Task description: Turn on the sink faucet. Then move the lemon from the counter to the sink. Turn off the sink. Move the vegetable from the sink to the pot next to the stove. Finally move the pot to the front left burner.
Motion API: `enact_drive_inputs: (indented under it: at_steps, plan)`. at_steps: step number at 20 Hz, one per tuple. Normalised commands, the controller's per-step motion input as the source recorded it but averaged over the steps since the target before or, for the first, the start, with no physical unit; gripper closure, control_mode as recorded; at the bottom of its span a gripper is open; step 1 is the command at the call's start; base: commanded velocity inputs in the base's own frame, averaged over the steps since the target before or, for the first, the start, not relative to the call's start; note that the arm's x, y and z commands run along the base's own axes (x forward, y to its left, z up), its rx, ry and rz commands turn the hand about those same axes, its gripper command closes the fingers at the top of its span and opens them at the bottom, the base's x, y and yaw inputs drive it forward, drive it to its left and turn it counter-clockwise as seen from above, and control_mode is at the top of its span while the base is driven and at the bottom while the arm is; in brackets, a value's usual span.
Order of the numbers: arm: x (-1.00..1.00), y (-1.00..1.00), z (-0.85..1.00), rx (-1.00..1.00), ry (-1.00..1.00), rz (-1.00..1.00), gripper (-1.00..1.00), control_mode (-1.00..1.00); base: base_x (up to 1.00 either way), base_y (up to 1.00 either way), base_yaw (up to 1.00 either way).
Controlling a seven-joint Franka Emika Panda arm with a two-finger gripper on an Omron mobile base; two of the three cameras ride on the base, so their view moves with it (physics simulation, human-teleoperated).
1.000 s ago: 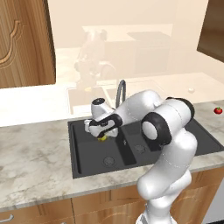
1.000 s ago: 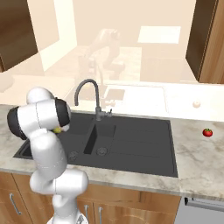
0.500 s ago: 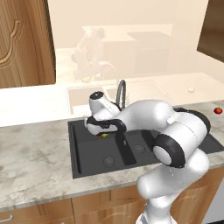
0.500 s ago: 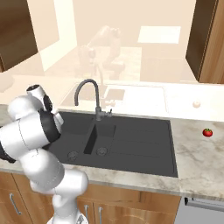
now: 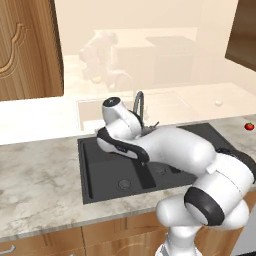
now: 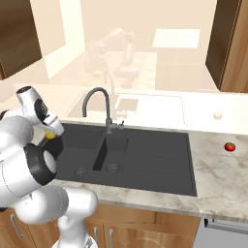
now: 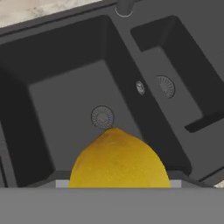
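Change: swung further left over the matte black double-basin sink (image 6: 145, 160) since a second ago, elbow now bulking low at the right of the left base view; small yellow oval lemon (image 7: 119, 162) carried along.
Gripper (image 6: 50, 137): hanging above the larger left basin, seen in the right base view just left of the basin wall (fingertips hidden behind the fruit in the hand view).
Fingers: pinching the lemon, spread to about its width, holding it clear of the basin floor.
Lemon position: sitting over the left basin, its tip pointing toward the round metal drain (image 7: 102, 117) in the hand view; a sliver of yellow showing at the hand in the right base view.
Faucet: slim dark grey gooseneck faucet (image 6: 99, 107) standing upright behind the divider between basins, partly covered by the arm in the left base view.
Counter: pale marbled stone counter (image 5: 40, 185) surrounding the sink.
Other: small red tomato (image 6: 230, 146) lying on the counter well right of the sink.
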Motion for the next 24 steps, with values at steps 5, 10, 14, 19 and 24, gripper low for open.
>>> enact_drive_inputs:
  at_steps: [5, 10, 14, 19, 24]
  plan:
    - [-0.52, -0.13, 0.41, -0.06, 0.00, 0.11, 1.00, -1.00, 0.00, 0.00, 0.00]
    - [-0.62, -0.21, 0.34, -0.03, 0.00, 0.11, 1.00, -1.00, 0.00, 0.00, 0.00]
    - [-0.67, -0.27, 0.27, 0.00, 0.00, 0.11, 1.00, -1.00, 0.00, 0.00, 0.00]
    - [-0.64, -0.33, 0.22, 0.00, 0.00, 0.14, 1.00, -1.00, 0.00, 0.00, 0.00]
    - [-0.08, -0.04, 0.03, 0.00, 0.00, 0.04, 1.00, -1.00, 0.00, 0.00, 0.00]
